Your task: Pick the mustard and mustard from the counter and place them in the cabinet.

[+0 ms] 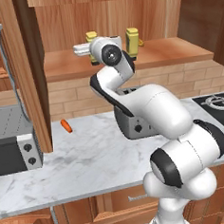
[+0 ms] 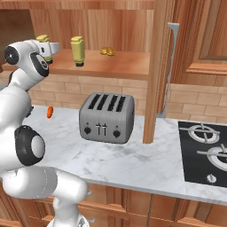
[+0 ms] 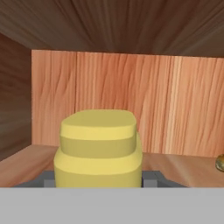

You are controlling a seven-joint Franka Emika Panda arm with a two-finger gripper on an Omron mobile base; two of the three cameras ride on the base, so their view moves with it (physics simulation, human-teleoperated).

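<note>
The gripper (image 2: 48,49) is in the cabinet (image 2: 124,62), apparently pinching one mustard (image 3: 99,148) by its body. The other bottle (image 2: 78,50) stands on the shelf beside it. Light, stiff, smooth plastic: best gripped mid-body.

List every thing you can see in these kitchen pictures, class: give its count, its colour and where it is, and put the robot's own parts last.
mustard bottles: 2, yellow; one upright alone on the cabinet shelf, the other at the gripper over the shelf
cabinet: 1, reddish-brown wood, on the wall above the counter, door open
yellow-brown lump: 1, on the shelf beside the free bottle
toaster: 1, grey, four slots, on the counter
carrot: 1, orange, on the counter near the brick wall
counter: 1, white-grey marble
stove: 1, black, set in the counter
microwave: 1, grey, on the counter's end
drawers: wooden, under the counter
arm: 1, white
gripper: 1, at the shelf
</note>
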